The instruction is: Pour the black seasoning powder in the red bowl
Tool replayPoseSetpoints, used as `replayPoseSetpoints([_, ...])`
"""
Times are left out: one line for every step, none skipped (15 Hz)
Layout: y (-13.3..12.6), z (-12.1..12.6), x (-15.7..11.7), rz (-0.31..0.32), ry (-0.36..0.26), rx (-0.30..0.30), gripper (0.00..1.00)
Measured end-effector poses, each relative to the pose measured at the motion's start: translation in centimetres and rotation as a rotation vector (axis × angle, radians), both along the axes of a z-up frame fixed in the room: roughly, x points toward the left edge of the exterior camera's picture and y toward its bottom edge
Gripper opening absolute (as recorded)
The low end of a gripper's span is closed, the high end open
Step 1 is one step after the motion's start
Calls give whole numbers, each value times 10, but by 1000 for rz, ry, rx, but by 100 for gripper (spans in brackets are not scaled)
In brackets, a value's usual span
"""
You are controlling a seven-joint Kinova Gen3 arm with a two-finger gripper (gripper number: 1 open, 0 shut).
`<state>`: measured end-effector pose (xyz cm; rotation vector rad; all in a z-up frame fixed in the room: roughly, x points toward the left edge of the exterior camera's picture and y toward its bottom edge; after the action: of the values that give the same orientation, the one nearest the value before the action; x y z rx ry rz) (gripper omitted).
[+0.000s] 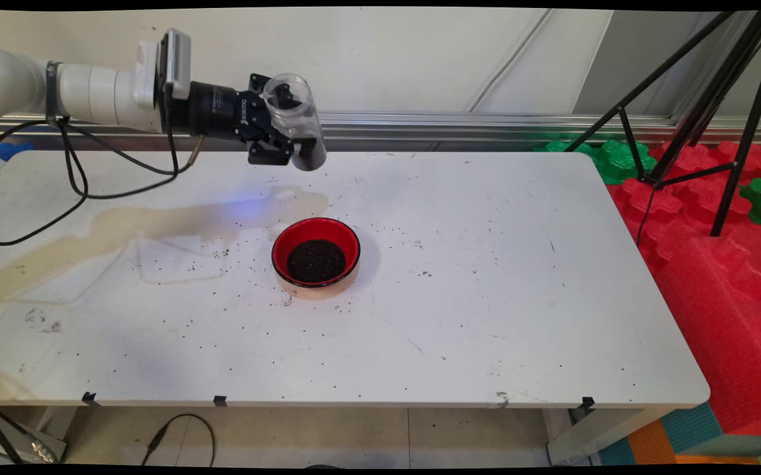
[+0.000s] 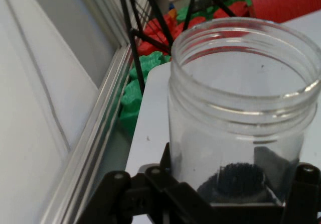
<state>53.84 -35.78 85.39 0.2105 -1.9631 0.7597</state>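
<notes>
My gripper (image 1: pixel 281 132) is shut on a clear plastic jar (image 1: pixel 296 119) and holds it high over the table's far side, nearly upright with its open mouth upward. A little dark granular stuff lies in the jar's bottom (image 2: pixel 235 179); the jar (image 2: pixel 241 108) fills the hand view between the gripper's black linkage. Below and slightly right of the jar, a red bowl (image 1: pixel 316 253) stands on the white table (image 1: pixel 486 297), with a heap of dark granules in it.
Dark grains are scattered on the table around the bowl. The arm's tan shadow (image 1: pixel 123 227) runs across the table's left part. Black cables (image 1: pixel 77 178) hang from the arm. A black tripod (image 1: pixel 703 105) and red and green foam blocks (image 1: pixel 717 251) stand to the right.
</notes>
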Motion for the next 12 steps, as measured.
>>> replayPoseSetpoints([-1, 2, 2, 17, 28, 29, 0])
replayPoseSetpoints([-2, 4, 5, 34, 55, 58, 0])
replayPoseSetpoints([-3, 5, 7, 49, 78, 82, 0])
replayPoseSetpoints([-4, 7, 10, 66, 104, 109, 0])
replayPoseSetpoints([-6, 8, 12, 84, 130, 135, 0])
replayPoseSetpoints([-7, 9, 15, 99, 152, 156, 0])
replayPoseSetpoints([-7, 10, 16, 110, 167, 170, 0])
replayPoseSetpoints([-8, 11, 19, 125, 187, 189, 0])
replayPoseSetpoints([-9, 12, 20, 134, 200, 202, 0])
replayPoseSetpoints([-10, 13, 23, 150, 221, 222, 0])
replayPoseSetpoints([-11, 13, 24, 161, 235, 235, 0])
replayPoseSetpoints([-12, 14, 27, 178, 256, 256, 0])
